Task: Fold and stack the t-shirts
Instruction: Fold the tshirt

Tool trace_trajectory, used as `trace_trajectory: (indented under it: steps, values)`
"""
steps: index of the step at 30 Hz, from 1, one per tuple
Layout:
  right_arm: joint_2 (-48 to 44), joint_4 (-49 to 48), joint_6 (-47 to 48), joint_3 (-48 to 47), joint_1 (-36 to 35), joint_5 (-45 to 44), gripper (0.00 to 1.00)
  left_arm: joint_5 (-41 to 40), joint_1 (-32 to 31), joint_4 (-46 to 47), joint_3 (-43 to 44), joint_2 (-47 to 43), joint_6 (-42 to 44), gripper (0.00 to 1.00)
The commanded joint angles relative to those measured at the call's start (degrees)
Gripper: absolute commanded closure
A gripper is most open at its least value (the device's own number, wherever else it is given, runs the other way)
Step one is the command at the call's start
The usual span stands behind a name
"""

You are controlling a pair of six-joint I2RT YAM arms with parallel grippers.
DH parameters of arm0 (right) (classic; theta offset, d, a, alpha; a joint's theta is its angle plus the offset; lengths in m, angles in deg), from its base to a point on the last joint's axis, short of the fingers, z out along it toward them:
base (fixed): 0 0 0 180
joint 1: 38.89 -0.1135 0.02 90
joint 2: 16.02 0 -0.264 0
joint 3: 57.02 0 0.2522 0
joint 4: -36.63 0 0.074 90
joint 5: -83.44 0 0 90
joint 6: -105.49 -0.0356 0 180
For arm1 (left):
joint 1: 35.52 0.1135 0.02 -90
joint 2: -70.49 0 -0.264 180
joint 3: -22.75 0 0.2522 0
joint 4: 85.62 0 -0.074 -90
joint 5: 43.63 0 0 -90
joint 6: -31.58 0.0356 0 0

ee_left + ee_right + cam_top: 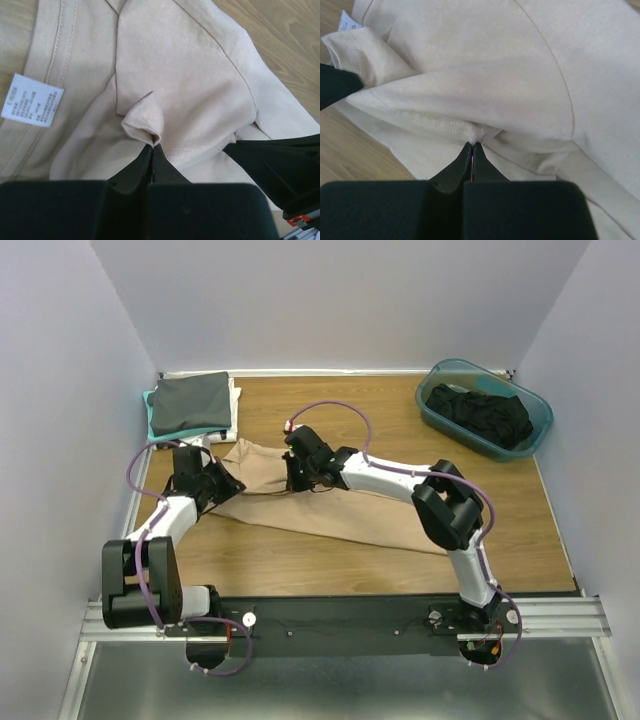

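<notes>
**Table [300, 560], wooden, walled on 3 sides.**

1. Tan t-shirt [330, 510]: lies spread and rumpled across the middle of the table, running from the back left toward the front right. White care label [31, 100] shows inside it near the neckline.
2. Left gripper [153, 146]: clenched on a small raised fold of the tan t-shirt; jaws meet with only cloth between them.
3. Right gripper [472, 144]: clamped on a stitched hem edge of the same t-shirt, jaws pressed together.
4. Folded stack, back left corner: dark grey t-shirt [190, 400] on top, teal t-shirt [150, 422] edge showing beneath, white t-shirt [235, 405] edge at the right side.
5. Teal tub [455, 435], back right corner, well apart from the stack: holds a heap of black cloth [480, 412].
</notes>
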Motion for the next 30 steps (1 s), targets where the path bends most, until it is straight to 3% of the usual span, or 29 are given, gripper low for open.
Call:
trace_trajectory:
  steps: [1, 2, 5, 10, 16, 24, 30]
  values:
    - [-5.0, 4.9, 1.1, 2.7, -0.5, -1.3, 1.0, 1.1, 0.0, 0.2, -3.1, -5.2, -3.3, 0.91]
    - [-5.3, 5.5, 1.2, 2.8, -0.4, -1.3, 1.0, 1.6, -0.1, -0.2, -3.6, -5.9, -3.7, 0.88]
    - [-6.5, 7.5, 1.4, 3.7, -0.4, -1.5, 1.0, 2.9, -0.4, -1.3, -5.5, -9.8, -5.5, 0.65]
    - [-6.9, 9.3, 1.2, 6.1, -0.4, -1.0, 1.0, 2.4, -0.5, -9.6, -5.6, -19.9, -6.4, 0.41]
    - [-6.7, 10.2, 1.9, 7.5, -0.4, -1.9, 1.0, -2.1, -0.4, -12.6, -6.8, -24.4, -6.3, 0.38]
    - [-5.6, 10.3, 1.7, 6.9, -0.4, -1.0, 1.0, -8.9, -0.5, -11.2, -3.1, -12.1, -2.9, 0.38]
    - [-4.7, 10.4, 1.9, 6.4, -0.4, -1.3, 1.0, -7.3, -0.5, -7.2, -3.3, -7.7, -2.6, 0.38]
